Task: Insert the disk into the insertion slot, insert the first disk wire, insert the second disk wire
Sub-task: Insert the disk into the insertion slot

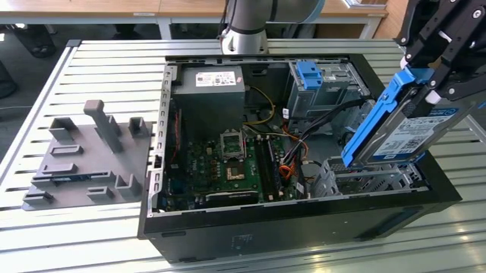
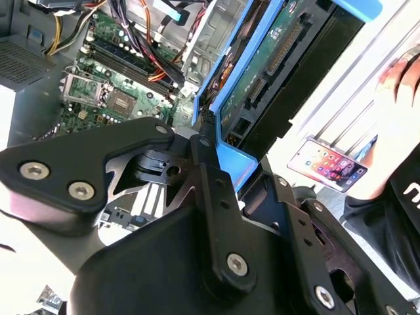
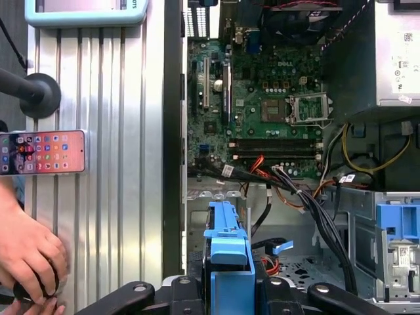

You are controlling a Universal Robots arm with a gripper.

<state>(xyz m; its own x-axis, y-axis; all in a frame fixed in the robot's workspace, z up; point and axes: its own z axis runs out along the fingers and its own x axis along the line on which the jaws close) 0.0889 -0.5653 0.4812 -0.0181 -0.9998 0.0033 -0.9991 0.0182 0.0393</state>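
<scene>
Starting at the exterior view's left, the grey fixture plate (image 1: 87, 153) sits on the slatted table (image 1: 91, 57), well apart from the work. Next comes the open computer case (image 1: 304, 213) with the motherboard (image 1: 235, 165) on its floor. To the right of that board a bundle of cables (image 1: 315, 122) runs past the taller cage with the blue latch (image 1: 322, 85) towards the near right corner.

That corner holds the insertion slot (image 1: 372, 179), and the disk (image 1: 406, 133) is not seated yet. It hangs about upright above the slot, lower end down at the cage mouth. I cannot tell whether it touches the metal.

The gripper (image 1: 433, 85) is clamped on the upper end of the disk's blue carrier, which both wrist views confirm.

My worries from here:
- Even with the disk about upright, I think a carrier corner could catch on the perforated wall and jam or twist in the grip.
- In the first wrist view the cables (image 3: 308, 203) lie just beside the slot floor, so a loose one might get pinched under the drive.
- A person's hand (image 3: 29, 256) rests on the table beside the case, near a phone (image 3: 42, 152), close enough to the arm's working space that I would watch it.
</scene>
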